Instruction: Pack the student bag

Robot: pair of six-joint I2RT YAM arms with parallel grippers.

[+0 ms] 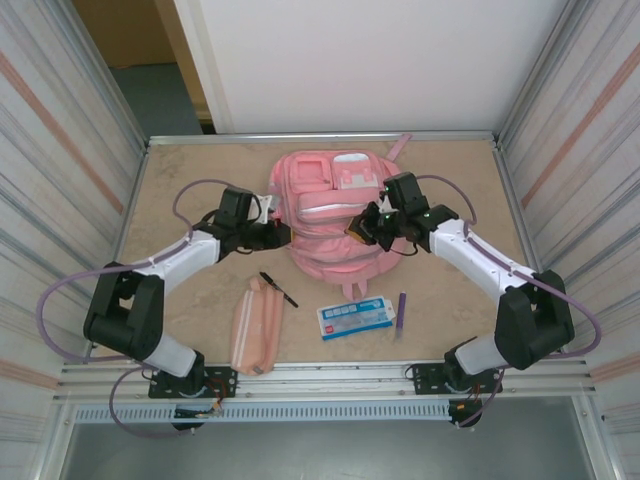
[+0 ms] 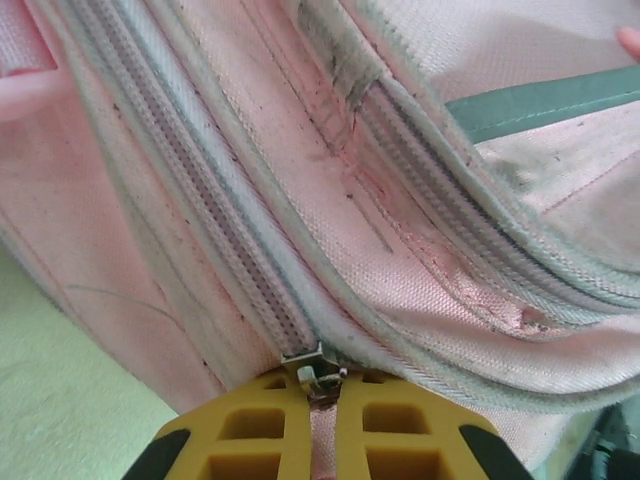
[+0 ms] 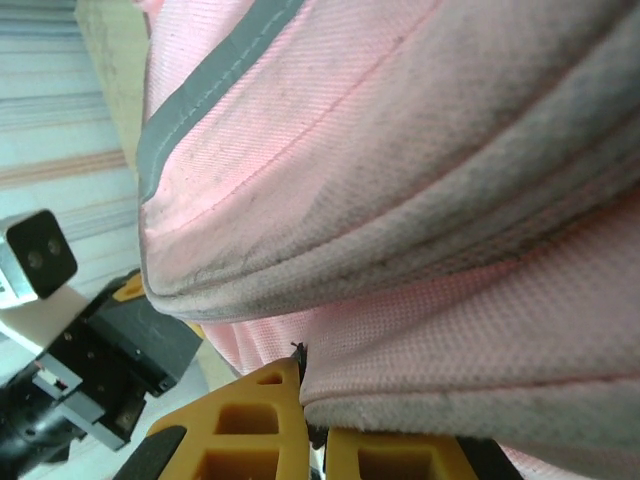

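Beige and mottled, the counter (image 1: 200,180) lies between ribbed pale walls, and both my claws grip the student bag at the middle of the overhead frame.

My left claw (image 1: 278,234) (image 2: 320,395) is clenched on the zip pull (image 2: 316,372). The metal slider sits right at my yellow fingertips, and the pull's pink tab is pinched between them. From there the zip (image 2: 200,220) runs up and to the left across my wrist view.

My right claw (image 1: 366,228) (image 3: 310,395) is clenched too. Its tips nip a fold of pink fabric at the middle of the student bag's front.

That bag lies flat at the centre of the overhead frame, front pockets facing up. Its long axis runs from top to bottom of the picture. The end with the white patches points to the top edge and the rounded end points down toward my bases. A pink strap (image 1: 400,146) sticks out at its upper right.

Below the bag, well apart from it, a salmon pencil case (image 1: 257,325) lies at lower left. A black pen (image 1: 278,289) slants just beside its top end. Right of these a blue-and-white packet (image 1: 356,317) lies flat, with a purple pen (image 1: 401,312) just beside it.
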